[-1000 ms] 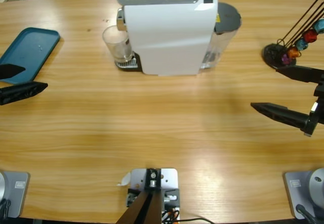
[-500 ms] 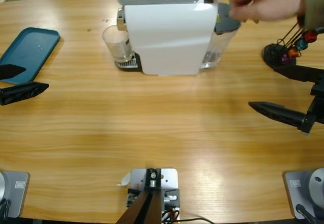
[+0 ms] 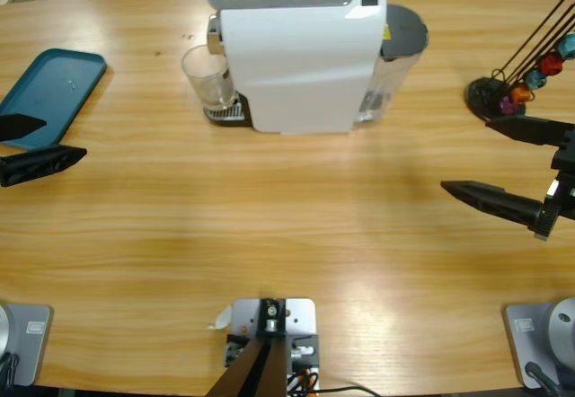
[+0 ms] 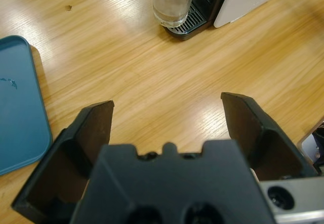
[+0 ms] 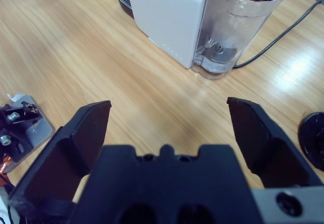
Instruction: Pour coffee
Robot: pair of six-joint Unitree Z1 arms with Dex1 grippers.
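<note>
High view: white box-shaped coffee machine (image 3: 296, 56) at the far middle of the wooden tabletop (image 3: 269, 226), clear empty glass (image 3: 208, 78) already set on its black drip grate under the spout, presumably ready to catch the coffee. Flat teal tray (image 3: 49, 92) far off to one side; black capsule stand with coloured capsules (image 3: 521, 78) at the other. Left gripper (image 3: 31, 145) by the tray, right gripper (image 3: 517, 168) near the capsule stand, both well apart from the machine and touching nothing.

Left wrist view: left gripper (image 4: 167, 115) spread wide, holding nothing, aimed across bare wood toward the glass (image 4: 172, 1) on the grate; tray (image 4: 17, 107) just beside one jaw.

Right wrist view: right gripper (image 5: 169, 112) likewise wide and empty, facing the machine's (image 5: 167, 11) side and its transparent water tank (image 5: 238, 24), black power cable (image 5: 278, 36) trailing off behind. No coffee visible in the glass yet; brewing apparently not started.
</note>
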